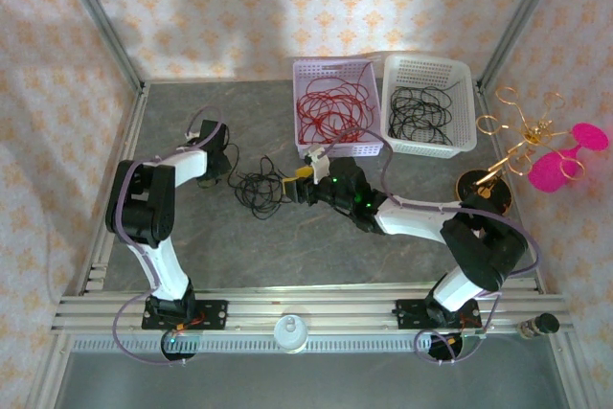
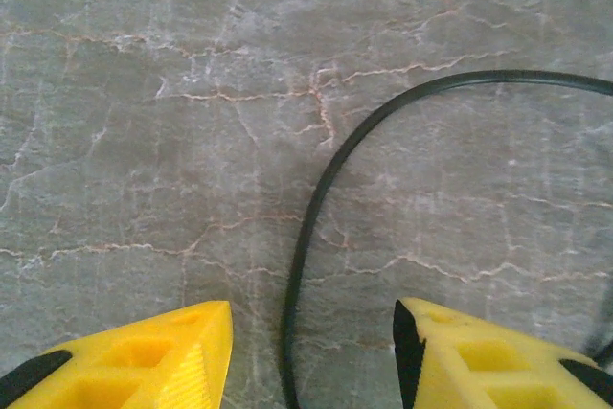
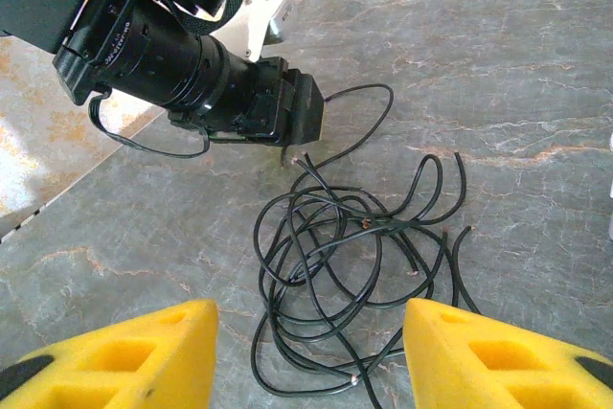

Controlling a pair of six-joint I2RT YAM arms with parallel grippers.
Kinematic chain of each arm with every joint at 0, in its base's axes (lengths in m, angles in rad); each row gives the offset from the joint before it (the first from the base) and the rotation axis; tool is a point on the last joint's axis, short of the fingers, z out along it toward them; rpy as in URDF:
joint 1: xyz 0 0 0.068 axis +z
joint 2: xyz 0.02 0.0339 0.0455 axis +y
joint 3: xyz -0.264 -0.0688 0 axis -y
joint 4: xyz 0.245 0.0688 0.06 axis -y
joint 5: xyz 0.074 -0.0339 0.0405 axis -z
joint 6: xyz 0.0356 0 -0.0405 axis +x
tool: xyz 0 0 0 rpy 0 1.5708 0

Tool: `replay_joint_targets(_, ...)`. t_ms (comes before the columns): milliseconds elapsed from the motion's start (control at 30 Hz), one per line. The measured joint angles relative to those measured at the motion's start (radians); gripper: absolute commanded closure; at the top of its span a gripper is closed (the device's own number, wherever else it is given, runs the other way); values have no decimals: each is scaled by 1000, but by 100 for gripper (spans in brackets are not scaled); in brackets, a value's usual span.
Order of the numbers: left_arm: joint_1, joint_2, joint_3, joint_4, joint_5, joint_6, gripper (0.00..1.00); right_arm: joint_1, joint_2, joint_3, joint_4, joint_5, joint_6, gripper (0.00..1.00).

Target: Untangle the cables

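a: where's the task thing?
b: loose tangle of thin black cables (image 3: 335,275), flat on the grey marbled counter (image 1: 239,246), between the two arms and nearer than the baskets.
a: left fingers?
b: left fingers (image 2: 172,356) spread and low over the counter. one black strand (image 2: 305,227) runs up between them, untouched, so nothing is grasped. looks lined up to pinch that outer strand.
a: right fingers?
b: right fingers (image 3: 144,356) spread too, empty, aimed at the tangle from the opposite side and just short of it. my read: one arm per side so they can pull the loops apart.
a: baskets?
b: lavender plastic basket (image 1: 359,149) holds loose red cables (image 1: 330,107). white plastic basket (image 1: 431,148) holds loose black cables (image 1: 421,110). they sit side by side at the far edge. looks like sorting by colour, so this lot probably belongs in the white one.
a: risk?
b: the strand is thin and lies flat, so it's easy to miss. tugging one loop may drag the whole tangle.
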Motion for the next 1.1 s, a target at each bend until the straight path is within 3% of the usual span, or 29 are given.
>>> replay_joint_targets(433, -36, -40, -57, -22, -13, -30, 45, 0, 0, 0, 2, 2, -3, 47)
replay_joint_targets(633, -50, -40, -63, -11, -13, -51, 60, 0, 0, -3, 2, 2, -3, 47)
replay_joint_targets(967, -67, -93, -138, 32, -9, -72, 58, 0, 0, -21, 2, 2, -3, 47)
replay_joint_targets(1100, -76, -133, -185, 31, -6, -93, 66, 0, 0, -21, 2, 2, -3, 47)
